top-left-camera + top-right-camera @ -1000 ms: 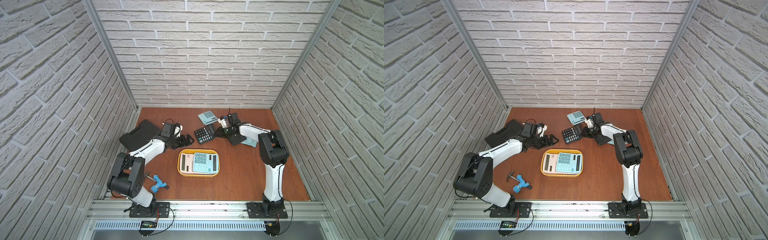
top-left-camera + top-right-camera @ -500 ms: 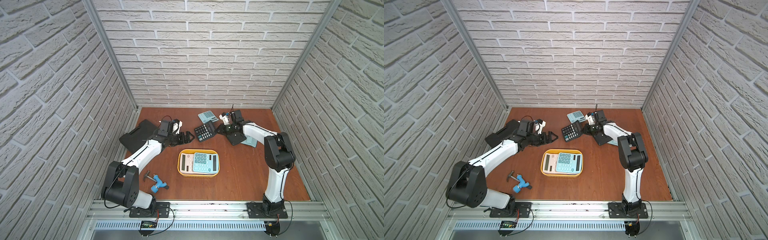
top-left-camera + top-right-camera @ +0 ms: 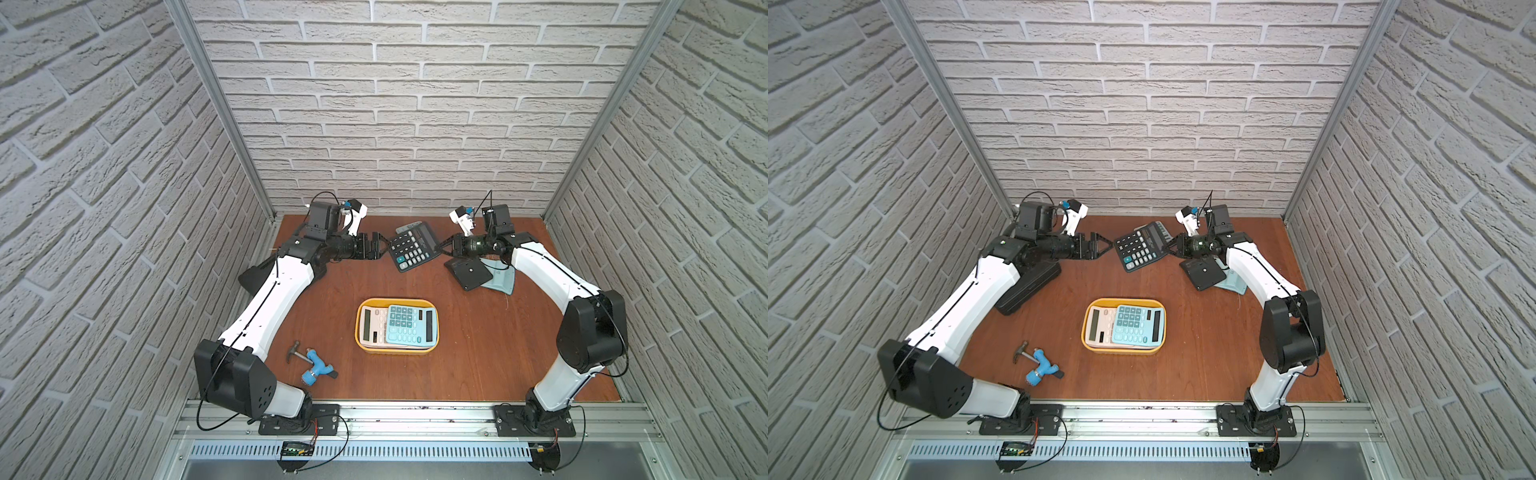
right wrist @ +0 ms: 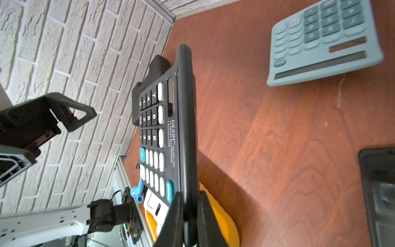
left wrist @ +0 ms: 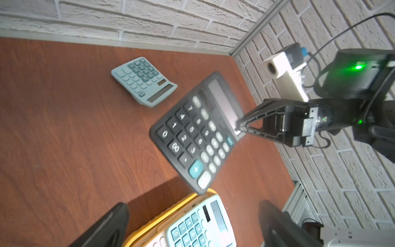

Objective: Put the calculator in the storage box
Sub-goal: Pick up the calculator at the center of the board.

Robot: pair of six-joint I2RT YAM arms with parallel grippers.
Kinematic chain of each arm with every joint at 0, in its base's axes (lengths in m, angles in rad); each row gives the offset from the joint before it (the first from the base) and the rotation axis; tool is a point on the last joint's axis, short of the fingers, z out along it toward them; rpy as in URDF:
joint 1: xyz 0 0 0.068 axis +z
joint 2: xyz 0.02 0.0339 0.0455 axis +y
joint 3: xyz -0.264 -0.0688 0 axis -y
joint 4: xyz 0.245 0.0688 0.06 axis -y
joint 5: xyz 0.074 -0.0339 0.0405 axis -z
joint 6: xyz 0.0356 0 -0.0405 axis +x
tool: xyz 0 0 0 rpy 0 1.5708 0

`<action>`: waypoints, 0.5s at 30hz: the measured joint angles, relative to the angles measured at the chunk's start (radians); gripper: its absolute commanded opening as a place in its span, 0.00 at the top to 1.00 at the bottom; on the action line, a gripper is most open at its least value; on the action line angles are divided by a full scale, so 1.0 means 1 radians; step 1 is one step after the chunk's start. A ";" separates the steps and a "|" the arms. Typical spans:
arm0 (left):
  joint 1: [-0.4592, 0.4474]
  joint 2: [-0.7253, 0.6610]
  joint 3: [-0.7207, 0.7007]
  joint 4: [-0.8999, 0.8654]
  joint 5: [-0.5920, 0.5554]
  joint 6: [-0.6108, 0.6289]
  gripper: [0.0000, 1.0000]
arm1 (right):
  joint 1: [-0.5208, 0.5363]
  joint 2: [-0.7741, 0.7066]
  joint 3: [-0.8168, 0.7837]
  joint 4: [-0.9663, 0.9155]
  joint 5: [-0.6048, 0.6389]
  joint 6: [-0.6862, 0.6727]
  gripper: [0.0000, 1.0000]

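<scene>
Calculator [image 4: 171, 128] marked DEXIN; right hand [image 4: 190, 194] pinches its edge.

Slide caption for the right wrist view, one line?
Right gripper grips the black calculator by its edge, clear of the table; yellow storage box and pale blue calculator lie beyond.

Both top views: high at the front, looking steeply down toward the grey brick back wall [image 3: 395, 124], far off, nearly identical, whole brown wood-grain surface [image 3: 478, 353] in each. Left wrist view: close, low, faces across at the right fingers [image 5: 256, 112]. Right wrist view: very close, sights along those fingers, facing the opposite way. Wrist views share the black plastic keypad calculator [image 5: 192, 136] and the yellow plastic rectangular storage box [image 5: 154, 222].
</scene>
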 measured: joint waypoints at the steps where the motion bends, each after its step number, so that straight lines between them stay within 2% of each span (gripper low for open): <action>1: 0.000 0.017 0.031 -0.026 0.009 0.015 0.02 | 0.000 -0.002 0.000 -0.016 -0.019 -0.010 0.97; 6: 0.000 0.169 0.211 -0.137 0.099 0.117 0.02 | 0.017 -0.003 0.000 -0.129 -0.100 -0.090 0.97; 12: 0.005 0.305 0.294 -0.217 0.261 0.219 0.02 | 0.095 -0.003 0.002 -0.261 -0.141 -0.208 0.97; 15: 0.003 0.356 0.304 -0.243 0.347 0.275 0.08 | 0.134 0.000 0.019 -0.322 -0.159 -0.261 0.97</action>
